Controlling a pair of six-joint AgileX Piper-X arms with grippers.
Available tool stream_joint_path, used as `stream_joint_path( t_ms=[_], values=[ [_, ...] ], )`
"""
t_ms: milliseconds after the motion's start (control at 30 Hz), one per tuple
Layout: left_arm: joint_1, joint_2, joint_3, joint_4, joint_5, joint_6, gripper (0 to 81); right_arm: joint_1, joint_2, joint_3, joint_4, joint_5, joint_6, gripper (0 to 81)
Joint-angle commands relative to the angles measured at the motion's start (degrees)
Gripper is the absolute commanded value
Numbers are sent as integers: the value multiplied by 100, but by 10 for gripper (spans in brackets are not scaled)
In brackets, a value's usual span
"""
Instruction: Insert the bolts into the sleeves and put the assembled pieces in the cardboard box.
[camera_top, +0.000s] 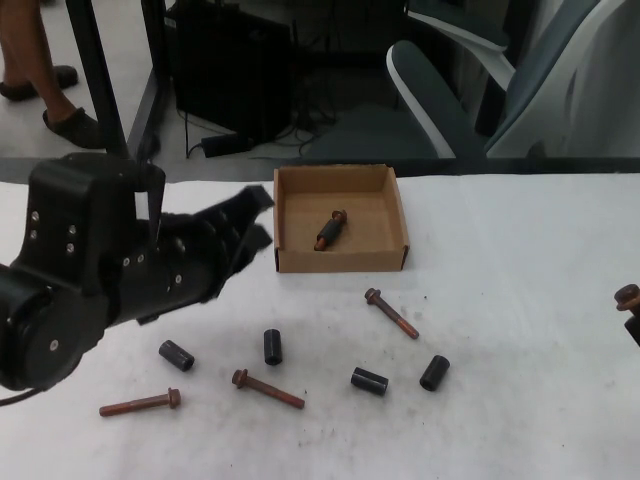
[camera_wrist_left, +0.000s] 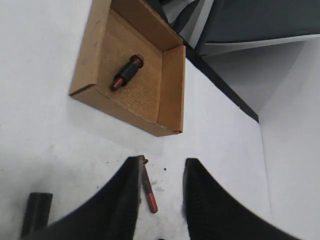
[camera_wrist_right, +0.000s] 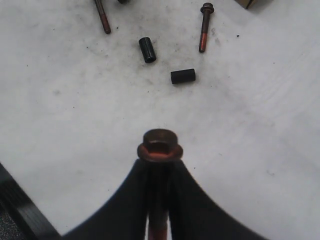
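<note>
A: Item one: right gripper (camera_wrist_right: 160, 167), pinching bolt (camera_wrist_right: 160, 146) below its head. Risk?
B: Shank may slip, missing a sleeve (camera_top: 369, 381) lying loose ahead.
A: Next: left gripper (camera_wrist_left: 164, 162), spread, empty; beyond, cardboard box (camera_top: 340, 262)?
B: Holds one assembled piece (camera_top: 330, 230); a knock could shift it.

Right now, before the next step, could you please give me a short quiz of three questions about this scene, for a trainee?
1. True or false: the cardboard box holds two assembled pieces.
2. How many loose sleeves lie on the bench?
3. What is between the fingers of the right gripper? A: a sleeve. B: a bolt. C: nothing.
Key: 1 false, it holds one assembled piece. 2 four. 3 B.
</note>
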Motion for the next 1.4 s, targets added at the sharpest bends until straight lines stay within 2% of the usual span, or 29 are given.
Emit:
stream_joint_path(
  t_ms=[0,133,300,400,467,533,600,767,1000,1200,1367],
  values=[
    [19,-37,-67,-159,18,54,291,-9,-48,-2,-37,-26,40,2],
    [70,-37,-67,413,361,305,291,-9,-48,-2,-37,-25,40,2],
    [69,-37,-98,841,149,297,283,-9,-48,-2,-37,-25,40,2],
    [102,-37,-308,1588,-199,462,197,-9,-48,-2,-37,-25,40,2],
    [175,-37,-520,2299,-328,1255,148,-9,-48,-2,-37,-25,40,2],
    [266,-37,-739,2775,-309,1835,130,-9,-48,-2,-37,-25,40,2],
    [372,-25,-940,3093,-386,1887,129,-9,-48,-2,-37,-25,40,2],
    [529,65,-1347,4060,-736,1247,161,-9,-48,-2,-37,-25,40,2],
    [529,375,-1369,4526,-477,728,335,-9,-48,-2,-37,-25,40,2],
    [529,671,-1369,4612,-477,234,329,-9,-48,-2,-37,-25,40,2],
    [529,816,-1369,4769,-474,219,329,-9,-48,-2,-37,-25,40,2]
  ],
)
